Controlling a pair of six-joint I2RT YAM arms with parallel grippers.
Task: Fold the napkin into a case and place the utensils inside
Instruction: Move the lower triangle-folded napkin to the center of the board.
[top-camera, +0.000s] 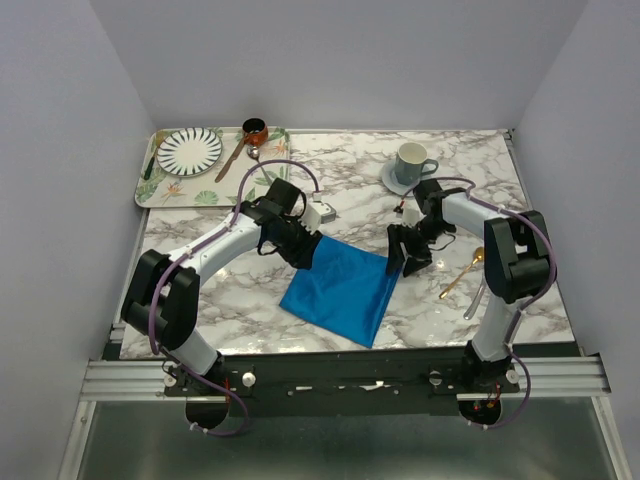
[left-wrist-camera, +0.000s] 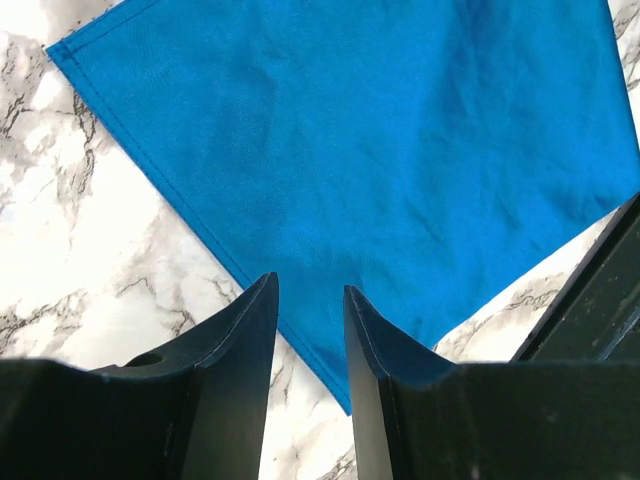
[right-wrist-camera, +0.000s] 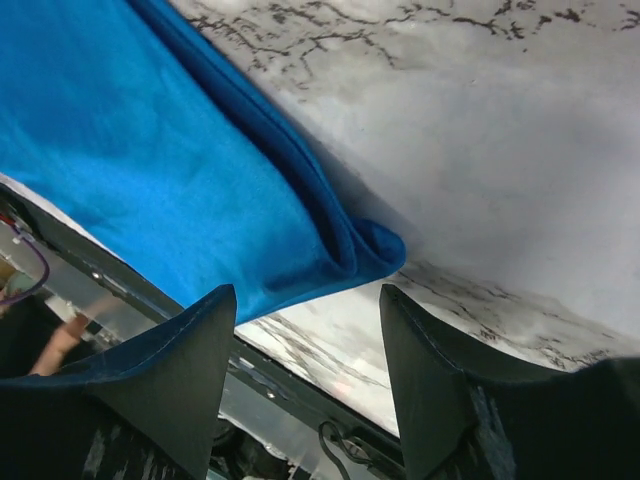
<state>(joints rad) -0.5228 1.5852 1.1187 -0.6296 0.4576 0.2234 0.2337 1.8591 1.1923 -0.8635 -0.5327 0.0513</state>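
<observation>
The left gripper (top-camera: 303, 252), jaws apart and holding nothing, hovers over the far left corner of the napkin (top-camera: 340, 290); in its wrist view (left-wrist-camera: 310, 290) blue cloth (left-wrist-camera: 380, 150) shows through the gap between the fingers. The right gripper (top-camera: 410, 262) stands at the napkin's far right corner, jaws wide and empty (right-wrist-camera: 305, 295), with the doubled, rounded corner of the cloth (right-wrist-camera: 200, 200) just ahead of its fingertips. The napkin lies folded and flat on the marble bench (top-camera: 240, 300), middle of the top toward the near edge. A gold spoon (top-camera: 462, 272) rests on the bench right of the napkin, apart from it. Toward the far right corner a mug (top-camera: 410, 160) sits on a saucer (top-camera: 392, 180). At the far left corner a tray (top-camera: 215, 195) carries a striped plate (top-camera: 189, 150) and a brown-handled coffee pot (top-camera: 232, 160).
</observation>
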